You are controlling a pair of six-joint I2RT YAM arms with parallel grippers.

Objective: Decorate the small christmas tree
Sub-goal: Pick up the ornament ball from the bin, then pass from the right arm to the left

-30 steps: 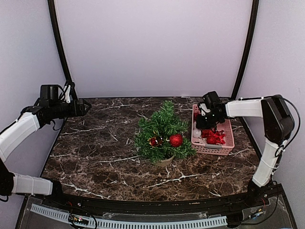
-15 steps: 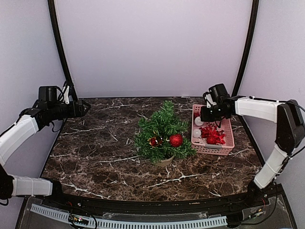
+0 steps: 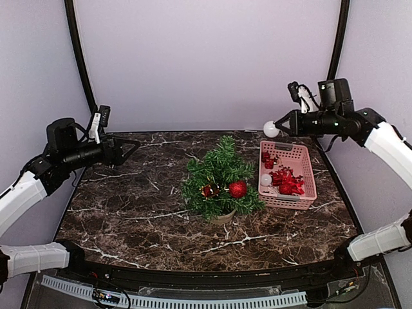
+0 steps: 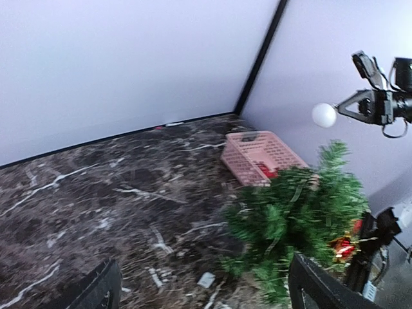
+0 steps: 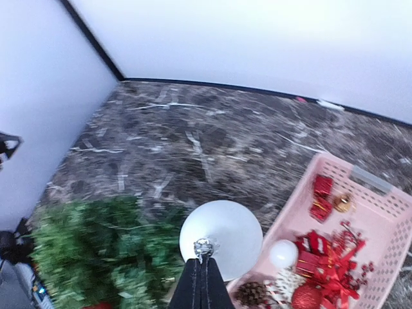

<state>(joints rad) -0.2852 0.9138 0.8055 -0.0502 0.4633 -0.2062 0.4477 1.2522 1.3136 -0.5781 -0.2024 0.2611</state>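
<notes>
R gripper: jaws together, pinched on the silver cap of a white ball ornament. The ball sits at the fingertips, in the air, above the far-left corner of the pink basket and clear of it.

L gripper: fingers wide apart, nothing between them. It hangs over the far-left part of the table, pointing toward the centre and well apart from the tree.

Small christmas tree: upright on its tan base, approx. mid-table, slightly right of centre. The basket is just beside it on the right; cannot tell whether branch tips touch the basket wall. Already on the tree, front side: a glittery red ball and a darker red ornament to its left.

Basket contents per R wrist view: red bows and boxes, a second small white ball, a pine cone, and a small gold piece near the far end.
</notes>
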